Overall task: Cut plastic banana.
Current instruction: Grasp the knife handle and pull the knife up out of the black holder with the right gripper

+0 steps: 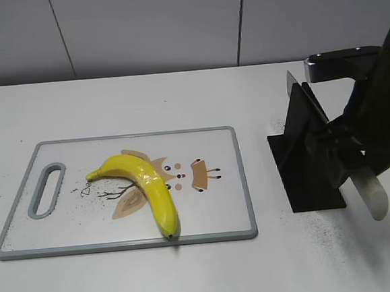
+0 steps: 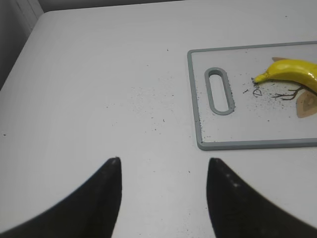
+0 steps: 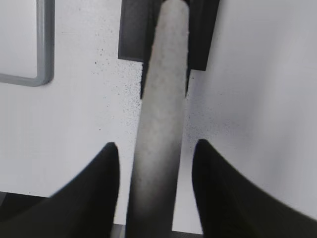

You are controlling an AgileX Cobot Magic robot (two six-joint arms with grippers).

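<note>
- Yellow plastic banana (image 1: pixel 146 190) lies flat on the board (image 1: pixel 208 141), across the board's middle; its dark tip reaches the near rim, its greenish stem points toward the handle slot (image 1: pixel 46 190).
- I see the banana whole, with no cut visible.
- Board is white with a grey rim and printed cartoon marks; it sits on the white table (image 1: pixel 144 96). Dark specks are scattered on the board near the stem and on the table.
- Left wrist view: I see the left gripper (image 2: pixel 163 191) above bare table, its two dark fingers spread wide with nothing between them. The board lies at its 2 o'clock, well apart; only the banana's stem half shows there.
- Black stand (image 1: pixel 307 154) sits on the table at 3 o'clock from the board, near but apart from it.
- Knife (image 1: pixel 369 190): a pale grey handle slants out of the stand toward 5 o'clock in the exterior view.
- Right gripper (image 3: pixel 156 186): its fingers straddle the knife handle, one each side. Gaps show between the fingers and the handle in the right wrist view, so I read it as closing, not yet clamped.
</note>
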